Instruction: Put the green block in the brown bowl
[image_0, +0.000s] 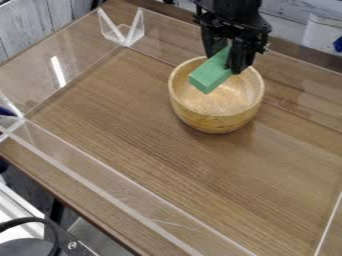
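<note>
The green block (210, 73) hangs tilted over the brown bowl (214, 112), above its far-left part. My gripper (227, 58) points down from the top of the picture and is shut on the block's upper end. The bowl is a round tan wooden one sitting on the wooden table, and its inside holds nothing that I can see. The black arm covers part of the bowl's far rim.
A low clear acrylic wall (94, 180) runs around the wooden tabletop (120, 120). A small clear acrylic stand (122, 28) sits at the far left corner. A dark object (20, 240) shows below the table at the bottom left.
</note>
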